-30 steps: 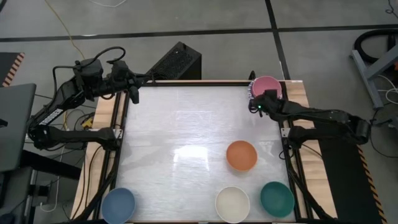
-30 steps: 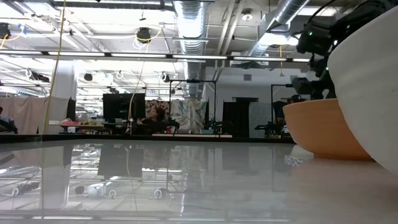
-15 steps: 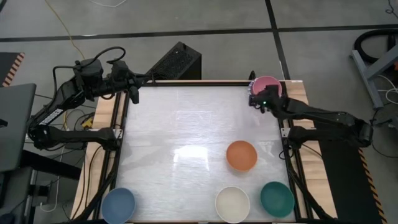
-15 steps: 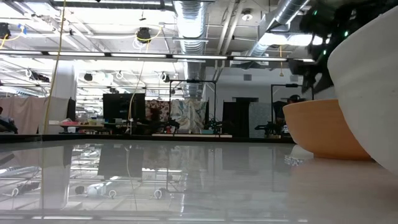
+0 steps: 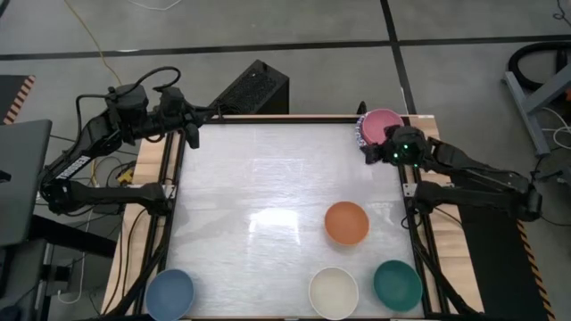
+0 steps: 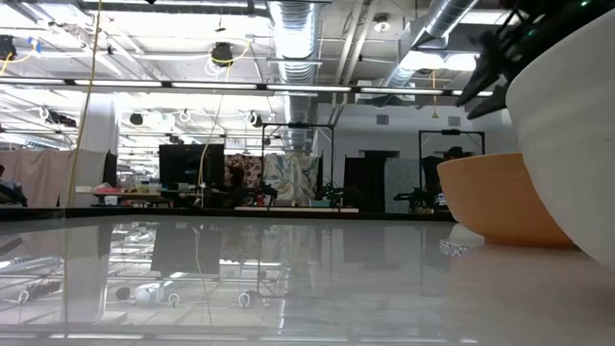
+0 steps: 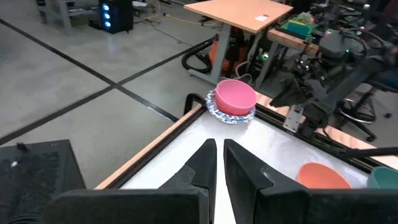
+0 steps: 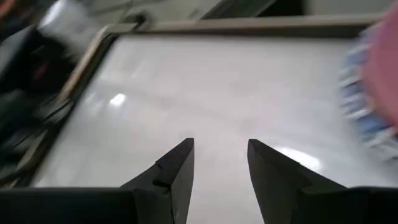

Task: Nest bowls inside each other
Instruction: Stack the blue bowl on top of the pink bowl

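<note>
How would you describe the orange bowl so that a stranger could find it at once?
Start at the white table and look at its right half. Three bowls sit toward the near edge: the cream bowl and teal bowl right at the edge, and the orange bowl just behind them, nearer the middle. It is the only orange one and stands alone, not stacked.

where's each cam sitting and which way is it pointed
High view: above the table, looking straight down; both arms show, left tool shut at the far-left corner, right tool open beside the pink bowl.
Low view: at tabletop height, looking level into the room; orange bowl and cream bowl fill its right side, with part of a dark arm above.
Left wrist view: on the left wrist, facing across the table; own shut fingers show.
Right wrist view: on the right wrist, facing over the tabletop; own open fingers show.
Shared: high and left wrist views both show the pink bowl stack.
</note>
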Tool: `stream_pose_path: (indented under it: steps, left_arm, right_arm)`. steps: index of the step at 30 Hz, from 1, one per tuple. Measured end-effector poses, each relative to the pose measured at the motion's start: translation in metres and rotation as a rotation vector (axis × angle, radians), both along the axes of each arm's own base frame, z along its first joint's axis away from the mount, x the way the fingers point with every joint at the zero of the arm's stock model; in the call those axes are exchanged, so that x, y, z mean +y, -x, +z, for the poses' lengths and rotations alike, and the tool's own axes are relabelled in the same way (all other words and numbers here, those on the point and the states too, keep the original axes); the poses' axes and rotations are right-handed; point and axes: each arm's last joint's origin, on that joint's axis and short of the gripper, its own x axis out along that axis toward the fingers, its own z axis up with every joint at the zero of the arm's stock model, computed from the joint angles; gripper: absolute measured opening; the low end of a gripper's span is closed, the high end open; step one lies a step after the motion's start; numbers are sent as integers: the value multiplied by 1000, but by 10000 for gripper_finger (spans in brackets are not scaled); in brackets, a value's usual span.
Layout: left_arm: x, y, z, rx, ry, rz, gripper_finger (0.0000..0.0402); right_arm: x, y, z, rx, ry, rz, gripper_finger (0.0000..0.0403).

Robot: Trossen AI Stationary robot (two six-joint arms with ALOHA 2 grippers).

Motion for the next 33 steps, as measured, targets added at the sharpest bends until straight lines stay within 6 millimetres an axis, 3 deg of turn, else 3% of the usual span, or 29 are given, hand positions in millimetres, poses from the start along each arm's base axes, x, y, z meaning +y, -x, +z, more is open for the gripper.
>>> stream_pose_path:
  steps: [9, 15, 19, 24, 33]
  left_arm:
    - [-6, 2, -14, 125, 90, -169, 22]
    - [-27, 10, -43, 380, 360, -430, 72]
    - [-43, 11, -57, 574, 474, -520, 117]
    - [-62, 10, -60, 640, 509, -597, 159]
    - [-94, 8, -63, 733, 507, -628, 176]
  right_arm:
    - [31, -13, 0, -25, -51, 278, 171]
    - [46, -17, -2, 3, -42, 318, 171]
    - [50, -21, -4, 20, -39, 317, 171]
    - [51, -23, -6, 31, -41, 320, 171]
    - [51, -25, -7, 34, -48, 320, 171]
